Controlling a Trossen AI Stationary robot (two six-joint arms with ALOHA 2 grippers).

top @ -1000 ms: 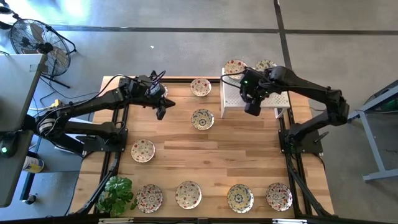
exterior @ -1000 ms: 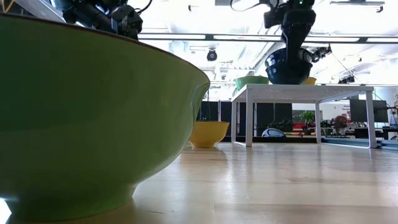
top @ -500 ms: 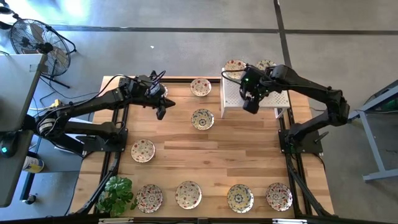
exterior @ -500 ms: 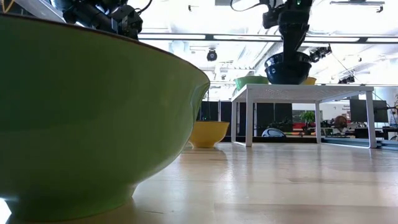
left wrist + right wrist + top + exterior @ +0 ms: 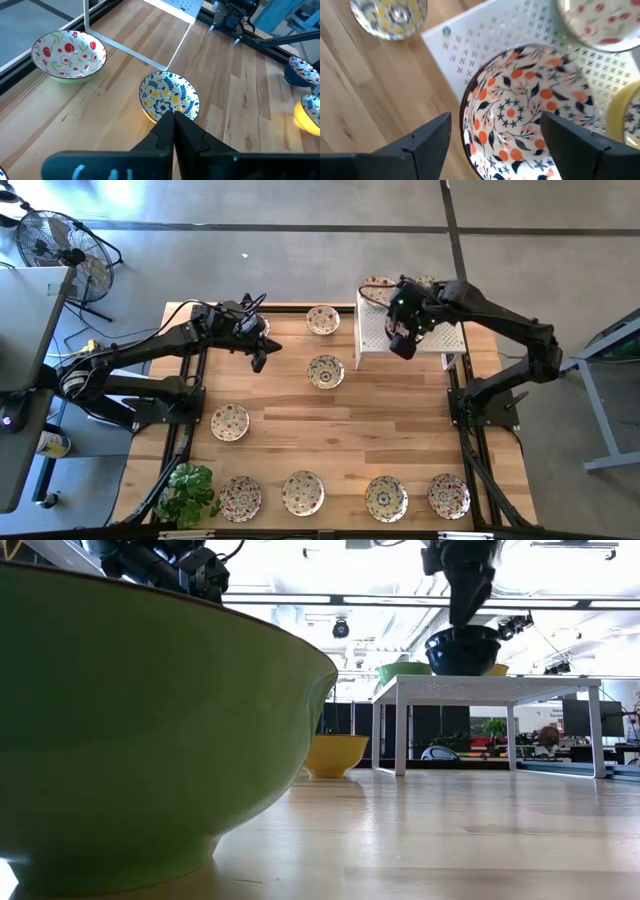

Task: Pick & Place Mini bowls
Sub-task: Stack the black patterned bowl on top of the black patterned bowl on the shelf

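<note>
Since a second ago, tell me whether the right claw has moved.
Yes. In the low view the right claw has risen off the dark bowl, which now sits on the white stand.

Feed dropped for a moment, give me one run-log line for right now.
right hand: open, above orange-flowered bowl on white stand | left hand: shut, empty, waiting over table

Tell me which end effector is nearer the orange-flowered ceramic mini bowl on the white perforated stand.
Right. The right end effector hangs open directly over the orange-flowered bowl on the white perforated stand. The left end effector, shut, sits across the table beyond the blue-and-yellow bowl.
</note>
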